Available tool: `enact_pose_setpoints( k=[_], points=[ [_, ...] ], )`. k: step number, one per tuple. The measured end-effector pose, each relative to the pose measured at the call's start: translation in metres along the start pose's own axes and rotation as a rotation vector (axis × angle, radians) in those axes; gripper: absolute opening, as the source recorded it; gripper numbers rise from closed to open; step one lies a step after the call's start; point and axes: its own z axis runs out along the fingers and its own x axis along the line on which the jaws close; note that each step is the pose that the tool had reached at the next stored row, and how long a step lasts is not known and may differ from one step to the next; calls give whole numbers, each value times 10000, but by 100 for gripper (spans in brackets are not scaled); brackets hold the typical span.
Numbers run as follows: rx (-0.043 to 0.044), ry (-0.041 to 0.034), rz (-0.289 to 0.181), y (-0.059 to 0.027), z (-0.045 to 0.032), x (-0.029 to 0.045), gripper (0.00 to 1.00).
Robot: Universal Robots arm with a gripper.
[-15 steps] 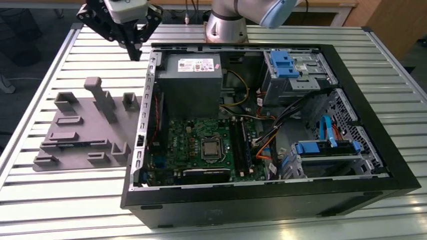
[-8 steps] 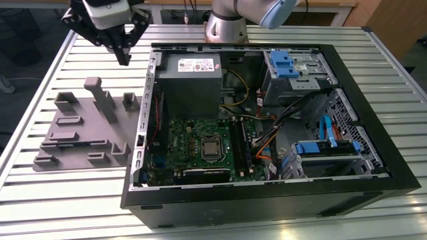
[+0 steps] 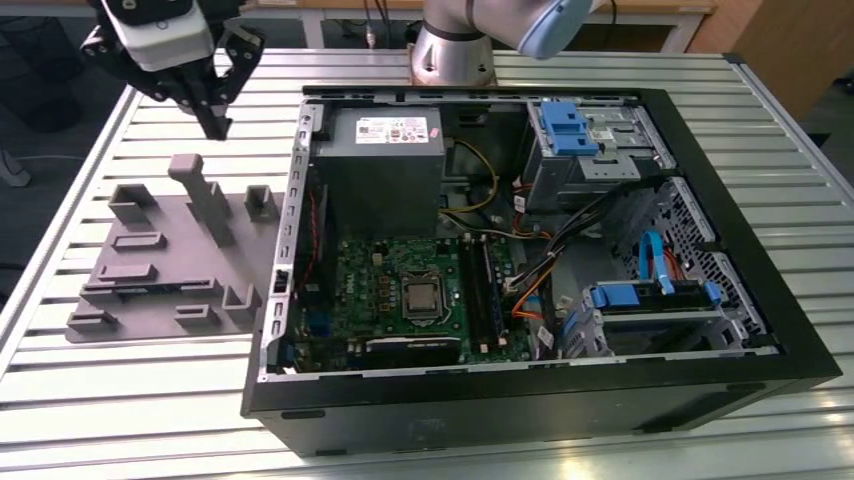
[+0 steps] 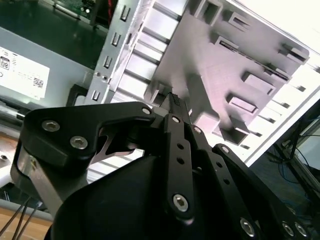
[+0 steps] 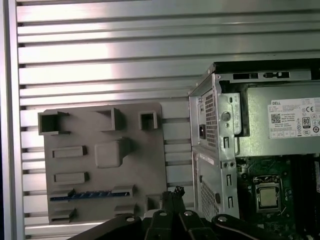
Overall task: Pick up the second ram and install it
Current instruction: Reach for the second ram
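A slatted metal counter (image 3: 80,400) carried an open computer case (image 3: 534,410) with a grey fixture plate (image 3: 167,262) just beside it. A clean pick likely needed the claw squared across the stick's long faces. The claw (image 3: 214,130) hovered above the plate, clenched and empty. The second ram (image 5: 80,195) stood on edge in a plate slot.

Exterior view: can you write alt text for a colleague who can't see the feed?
The arm's gripper, fingers shut, hangs close to the far end of a grey fixture plate with upright blocks, on the exterior view's left. To its right, an open black computer case lies on the slatted metal table, its green motherboard exposed.
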Motion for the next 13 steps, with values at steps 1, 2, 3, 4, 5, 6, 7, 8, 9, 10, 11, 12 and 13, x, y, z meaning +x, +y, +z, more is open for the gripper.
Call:
enact_pose_setpoints(
  k=[1, 2, 3, 4, 5, 6, 7, 8, 9, 10, 11, 12, 13],
  points=[
    [-1, 0, -1, -13, 2, 29, 11],
    [0, 1, 0, -28, 3, 57, 11],
    [1, 3, -1, -43, 3, 83, 11],
    [1, 4, -1, -57, 6, 108, 11],
    [0, 3, -1, -71, 8, 136, 11],
    [-1, 4, -1, -84, 10, 162, 11],
    [0, 5, 0, -95, 12, 187, 11],
    [1, 8, 0, -105, 13, 212, 11],
    [1, 9, 0, -115, 15, 241, 11],
    [1, 10, 1, -123, 17, 270, 11],
    [1, 11, 1, -129, 19, 301, 11],
    [0, 11, 0, -134, 21, 341, 11],
    [1, 13, 0, -138, 22, 381, 11]
  ],
)
